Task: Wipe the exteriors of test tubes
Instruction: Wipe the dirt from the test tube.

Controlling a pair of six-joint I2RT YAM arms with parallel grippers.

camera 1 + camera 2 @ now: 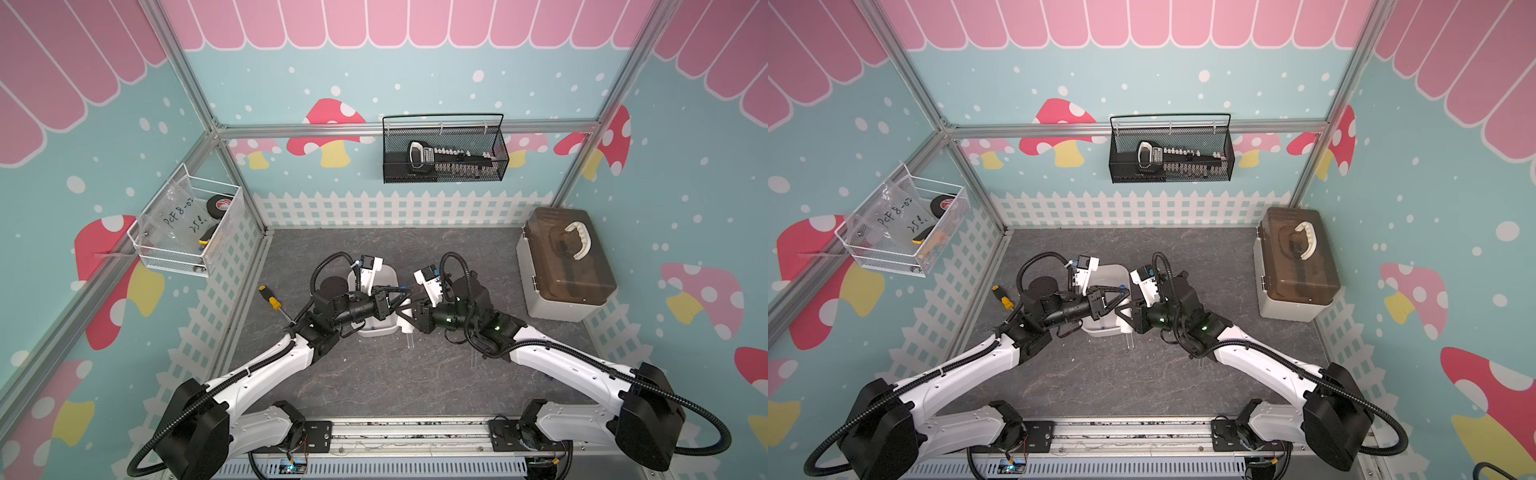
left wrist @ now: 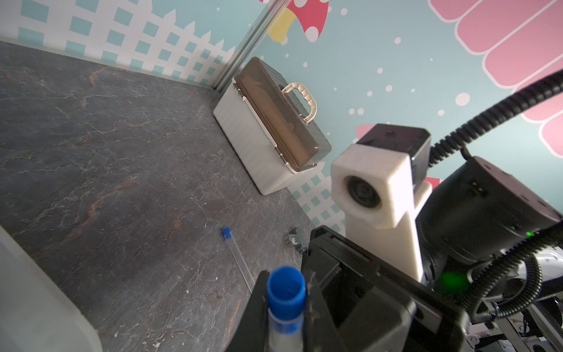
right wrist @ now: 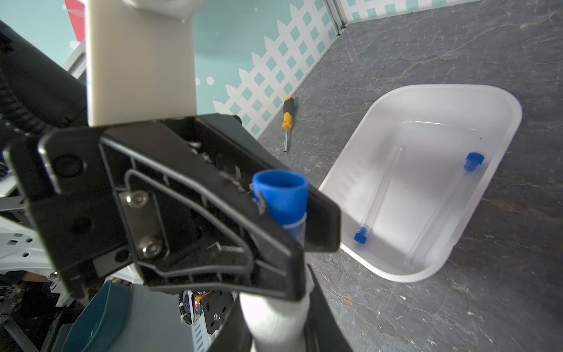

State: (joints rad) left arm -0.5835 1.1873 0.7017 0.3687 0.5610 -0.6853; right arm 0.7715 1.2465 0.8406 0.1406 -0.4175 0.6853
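Left gripper clamps a tube just under its blue cap. Right gripper is part open around a white cloth wrapped round that tube.

Both top views: the arms hide most of the tray. A loose tube lies on the table by the right arm. Screwdriver to the left, box far right.

Left wrist: cap sits between the fingers, the right arm crowding close.

Right wrist: two tubes lie in the tray.
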